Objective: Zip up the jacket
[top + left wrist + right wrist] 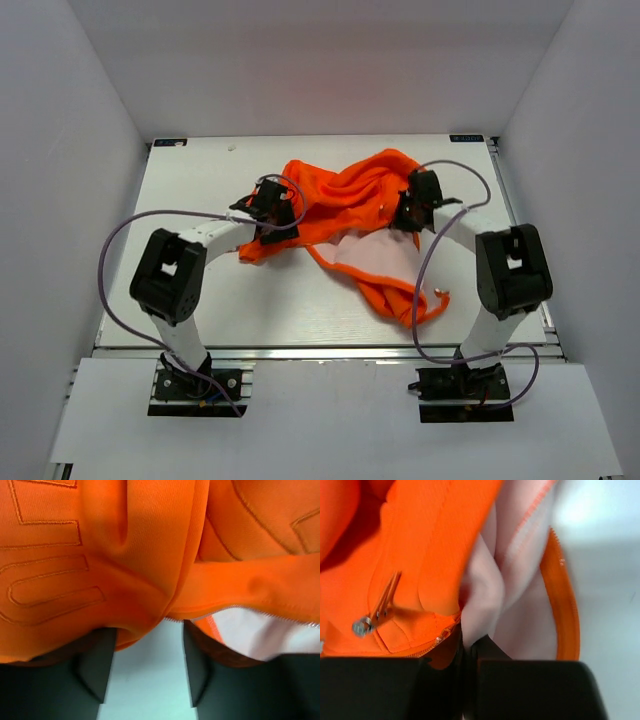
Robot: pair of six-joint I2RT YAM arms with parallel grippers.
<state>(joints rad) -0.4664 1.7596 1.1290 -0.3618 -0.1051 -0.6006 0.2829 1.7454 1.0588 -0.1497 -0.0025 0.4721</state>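
Orange jacket [350,200] crumpled, layout hard to read

1. The top view looks down from above and behind the arm bases [195,378], far enough back to take in the whole counter [300,310].
2. The left wrist view looks along the left hand [147,655], very near the jacket [125,555].
3. The right wrist view, equally near, looks past the right hand [469,652].
4. All three share the jacket.

White arm links [222,233], black joints [167,275], black fingers [95,665], looping purple cables [105,262]
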